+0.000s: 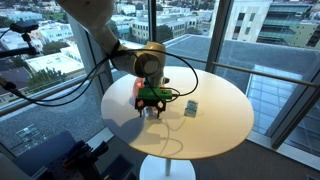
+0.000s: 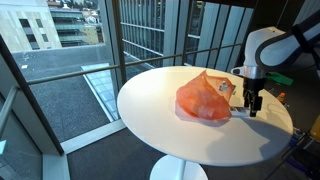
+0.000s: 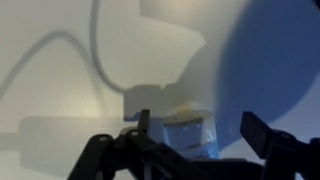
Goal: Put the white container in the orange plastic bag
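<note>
Round white table (image 1: 215, 130), tall windows (image 1: 225, 40) w/ dark frames, city bldgs (image 1: 50, 60) outside.

Both exterior views look down at the round white counter (image 1: 225, 118) (image 2: 160, 122) from differing sides; the wrist view sits close above it (image 3: 60, 100).

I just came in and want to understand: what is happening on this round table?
The robot arm's gripper hangs open, low over the round white table. The small white container stands on the table between its fingers, not gripped. The crumpled orange plastic bag lies beside the gripper. The container is not yet in the bag.
</note>
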Motion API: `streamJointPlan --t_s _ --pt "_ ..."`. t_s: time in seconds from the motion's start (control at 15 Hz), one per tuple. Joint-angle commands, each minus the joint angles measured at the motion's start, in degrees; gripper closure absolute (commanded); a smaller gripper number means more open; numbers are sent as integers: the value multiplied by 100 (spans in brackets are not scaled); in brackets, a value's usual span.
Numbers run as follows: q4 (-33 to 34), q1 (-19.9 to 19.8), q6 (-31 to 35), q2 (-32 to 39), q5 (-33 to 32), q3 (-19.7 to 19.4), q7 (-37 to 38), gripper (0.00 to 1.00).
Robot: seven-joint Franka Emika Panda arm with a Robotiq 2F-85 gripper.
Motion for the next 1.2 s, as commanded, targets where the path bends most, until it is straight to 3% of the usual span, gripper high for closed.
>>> streamJointPlan --t_s 0.0,0.27,0.67,1.13 --pt "-21 -9 125 -2 -58 -6 -86 35" --pt "-15 -14 124 -18 -58 -15 -72 61" --pt "-46 -15 -112 -312 15 2 -64 73" --pt "29 60 -348 -637 82 36 -75 73"
